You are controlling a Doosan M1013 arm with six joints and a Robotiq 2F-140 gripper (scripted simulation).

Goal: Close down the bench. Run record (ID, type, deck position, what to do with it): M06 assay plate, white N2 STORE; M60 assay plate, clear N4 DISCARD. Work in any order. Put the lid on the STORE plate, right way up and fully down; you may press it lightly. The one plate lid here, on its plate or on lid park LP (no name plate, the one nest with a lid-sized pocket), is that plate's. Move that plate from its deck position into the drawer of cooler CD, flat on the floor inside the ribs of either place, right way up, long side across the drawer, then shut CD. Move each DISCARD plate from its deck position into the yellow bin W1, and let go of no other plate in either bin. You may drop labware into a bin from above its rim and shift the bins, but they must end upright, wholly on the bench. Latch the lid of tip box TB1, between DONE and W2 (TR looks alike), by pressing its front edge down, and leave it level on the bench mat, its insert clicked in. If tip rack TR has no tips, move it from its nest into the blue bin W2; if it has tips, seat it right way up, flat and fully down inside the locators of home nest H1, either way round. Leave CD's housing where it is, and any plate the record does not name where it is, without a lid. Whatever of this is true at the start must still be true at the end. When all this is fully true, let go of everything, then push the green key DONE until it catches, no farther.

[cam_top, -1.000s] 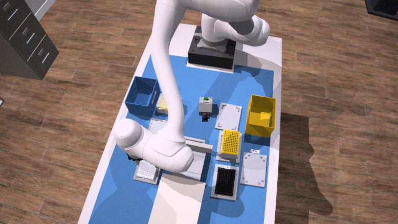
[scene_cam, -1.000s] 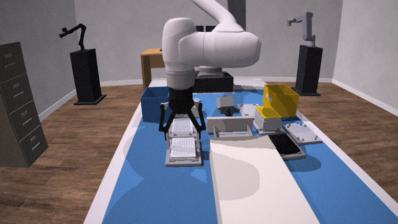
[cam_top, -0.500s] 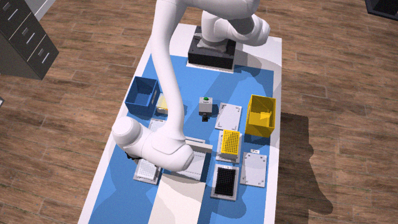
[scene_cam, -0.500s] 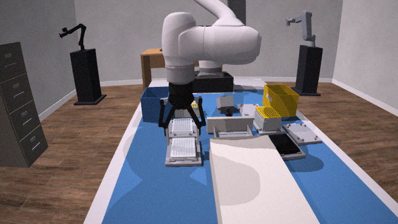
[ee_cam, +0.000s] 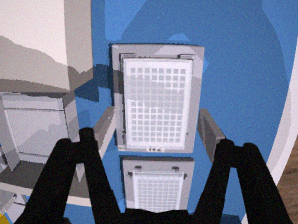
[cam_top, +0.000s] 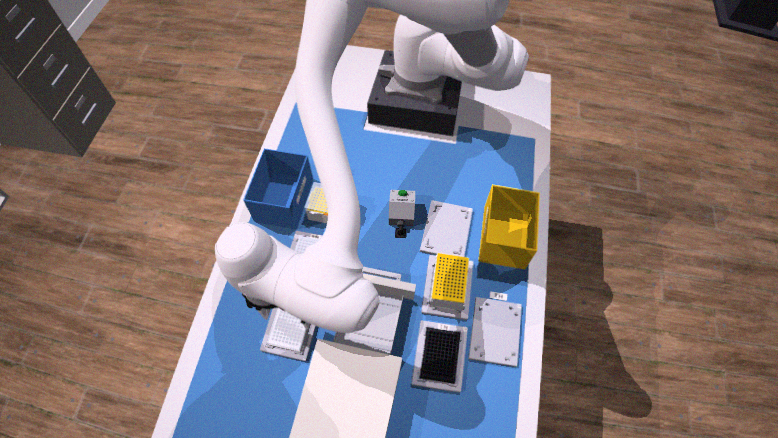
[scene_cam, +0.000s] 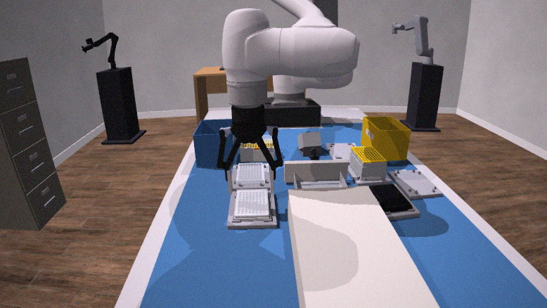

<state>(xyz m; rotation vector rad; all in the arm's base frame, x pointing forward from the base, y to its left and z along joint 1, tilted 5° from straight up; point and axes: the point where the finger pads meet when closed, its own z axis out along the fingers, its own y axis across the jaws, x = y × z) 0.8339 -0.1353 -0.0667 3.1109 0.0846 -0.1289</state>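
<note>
My gripper is open and points straight down at the left side of the bench. Its fingers are over the nearer of two pale gridded plates in its nest; I cannot tell whether they touch it. The farther pale plate sits in its own nest just behind. In the wrist view the fingertips flank the nearer plate. In the overhead view the arm hides the gripper and most of the farther plate; the nearer plate shows.
The cooler's open drawer and long white housing lie right of the plates. The blue bin, a yellow-topped tip box, the green key, the yellow rack, a black plate and the yellow bin stand around.
</note>
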